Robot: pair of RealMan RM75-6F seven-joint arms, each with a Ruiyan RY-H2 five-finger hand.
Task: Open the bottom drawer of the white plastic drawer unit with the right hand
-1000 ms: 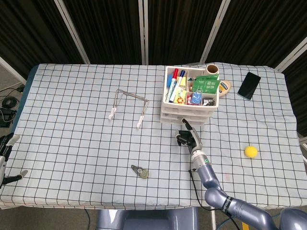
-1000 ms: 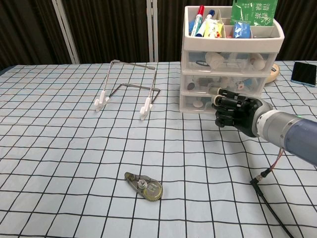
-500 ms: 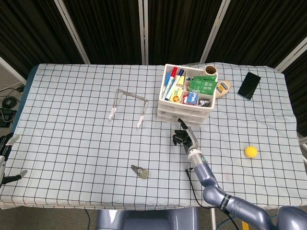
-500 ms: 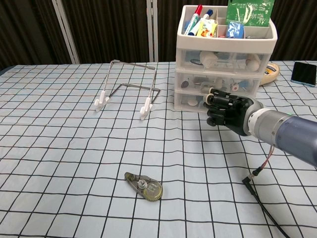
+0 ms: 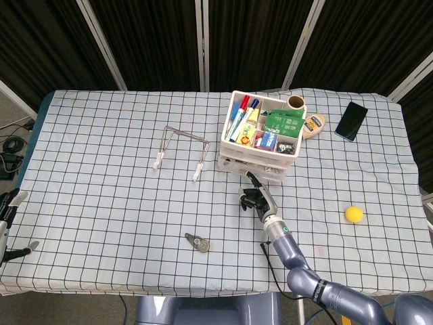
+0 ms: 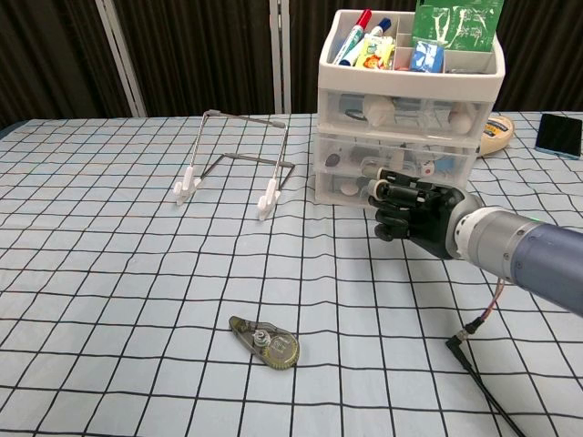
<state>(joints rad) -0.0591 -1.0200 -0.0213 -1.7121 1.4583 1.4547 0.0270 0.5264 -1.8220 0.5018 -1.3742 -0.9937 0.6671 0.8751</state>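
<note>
Right hand (image 6: 412,215), fingers curled on middle drawer (image 6: 351,188) front of drawer unit (image 6: 405,109); drawer looks unopened. Next: pull without dragging unit.

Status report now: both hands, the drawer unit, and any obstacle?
Right hand hooked at middle drawer front. Left hand idle at table edge. Drawer unit sliding, drawer not visibly out. Nothing blocking.

Count on my table: one white drawer unit (image 5: 256,157) with three drawers, one wire stand (image 5: 181,152), one correction tape dispenser (image 5: 198,242), one yellow ball (image 5: 353,214). Also one black phone (image 5: 352,120), one tape roll (image 5: 295,101). Markers in top tray: not countable.
</note>
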